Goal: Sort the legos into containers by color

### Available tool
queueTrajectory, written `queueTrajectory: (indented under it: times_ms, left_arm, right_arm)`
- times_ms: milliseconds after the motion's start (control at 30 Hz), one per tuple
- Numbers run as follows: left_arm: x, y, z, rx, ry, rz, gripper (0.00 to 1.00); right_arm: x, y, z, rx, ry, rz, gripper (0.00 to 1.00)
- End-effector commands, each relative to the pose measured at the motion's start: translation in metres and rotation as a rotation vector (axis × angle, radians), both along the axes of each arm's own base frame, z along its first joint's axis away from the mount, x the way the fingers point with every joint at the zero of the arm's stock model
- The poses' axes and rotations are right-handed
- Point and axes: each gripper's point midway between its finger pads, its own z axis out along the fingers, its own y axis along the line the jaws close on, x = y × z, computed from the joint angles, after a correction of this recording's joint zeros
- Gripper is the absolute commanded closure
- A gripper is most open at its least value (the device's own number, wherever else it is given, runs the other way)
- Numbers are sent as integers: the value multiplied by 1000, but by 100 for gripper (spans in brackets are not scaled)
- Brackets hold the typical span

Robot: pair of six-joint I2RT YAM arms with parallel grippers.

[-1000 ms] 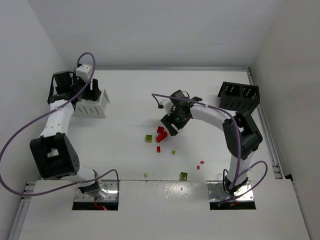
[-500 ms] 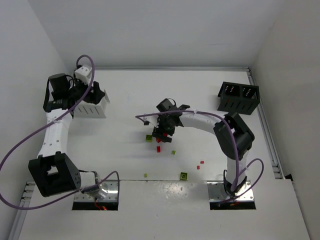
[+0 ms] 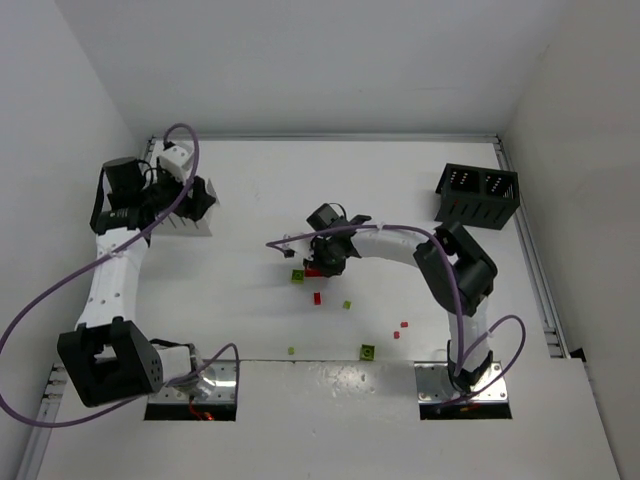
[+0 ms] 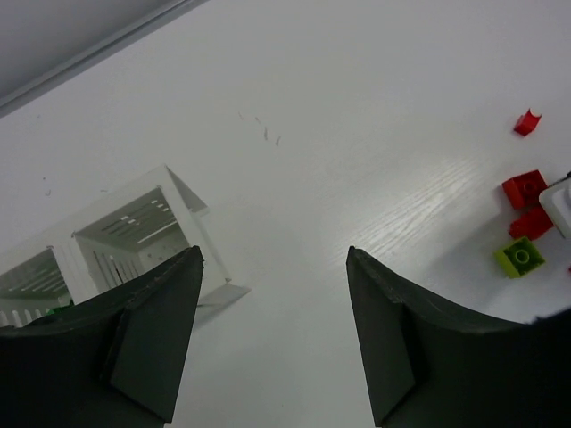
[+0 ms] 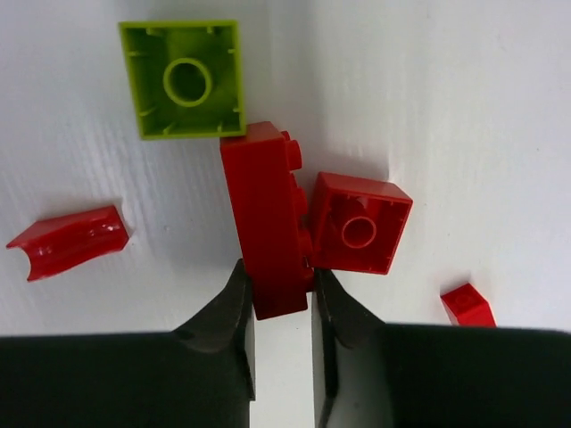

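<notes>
Red lego brick (image 5: pixel 265 214) is clamped in the right gripper (image 5: pixel 278 275), clear only in its wrist view; left gripper (image 4: pixel 272 263) gapes.

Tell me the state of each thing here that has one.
long red brick: gripped at one end.
right jaws: shut on the long red brick.
left jaws: open, empty.
lime square brick: loose, hollow side up.
red square brick: hollow side up, beside the gripped brick.
white bin: upright.
black bin: upright.

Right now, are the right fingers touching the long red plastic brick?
Touching. Right wrist view: both right fingers pinch the long red plastic brick by its end.
</notes>
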Motion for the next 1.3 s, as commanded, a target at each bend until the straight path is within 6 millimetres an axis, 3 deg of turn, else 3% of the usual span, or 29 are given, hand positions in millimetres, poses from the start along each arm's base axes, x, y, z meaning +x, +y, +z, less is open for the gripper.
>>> queueTrajectory:
  times_ms: [0, 33, 133, 167, 200, 300, 467, 500, 533, 567, 600, 633, 667, 733, 767, 833, 867, 933, 967, 1100, 1267]
  left_arm:
    - [-14, -20, 2, 75, -54, -101, 29]
    - [-16, -23, 1, 88, -63, -116, 29]
    - [-26, -36, -13, 127, -41, -177, 29]
    - [-31, -46, -19, 152, -30, -227, 29]
    - [-36, -52, -25, 163, -17, -257, 29]
    - [-50, -73, -50, 213, 30, -340, 29]
    - [-78, -116, -89, 252, 124, -504, 29]
    - [-89, -129, -99, 262, 143, -554, 29]
    - [-93, -134, -107, 265, 166, -559, 29]
    - [-95, -139, -114, 272, 184, -568, 29]
    - [-99, -150, -117, 266, 181, -581, 29]
    - [-103, -151, -130, 274, 213, -579, 29]
    - [-106, -154, -134, 277, 217, -579, 29]
    - [-110, -164, -148, 287, 245, -580, 30]
    - [-113, -170, -153, 285, 251, -583, 30]
    - [-108, -173, -153, 289, 236, -546, 30]
    - [-106, -169, -157, 302, 241, -514, 30]
    - [-105, -174, -156, 303, 228, -508, 30]
    - [-102, -173, -155, 304, 221, -490, 30]
    - [-98, -171, -157, 310, 226, -468, 30]
    - [-98, -171, -169, 304, 277, -447, 30]
  right_arm:
    - [7, 6, 24, 47, -64, -30, 89]
    - [10, 4, 41, 85, -80, -48, 94]
    - [-2, -9, 62, 113, -61, -104, 97]
    - [0, -14, 88, 155, -96, -144, 97]
    - [-1, -17, 100, 175, -118, -158, 97]
    - [15, -48, 138, 205, -252, -274, 98]
    - [63, -137, 155, 90, -421, -557, 100]
    - [74, -150, 168, 93, -444, -601, 100]
    - [86, -177, 170, 75, -449, -676, 100]
    - [97, -190, 182, 80, -466, -717, 100]
    - [105, -204, 186, 71, -469, -756, 100]
    - [115, -232, 188, 66, -465, -833, 100]
    - [129, -243, 193, 66, -466, -866, 100]
    - [139, -268, 190, 38, -428, -921, 100]
    - [151, -290, 187, 27, -406, -982, 100]
    - [161, -310, 185, 25, -388, -1036, 100]
    - [170, -326, 195, 38, -402, -1069, 100]
    - [174, -337, 181, 19, -350, -1104, 100]
    - [180, -341, 187, 35, -352, -1120, 100]
    - [185, -362, 174, 36, -289, -1163, 100]
    - [182, -365, 153, 28, -199, -1165, 100]
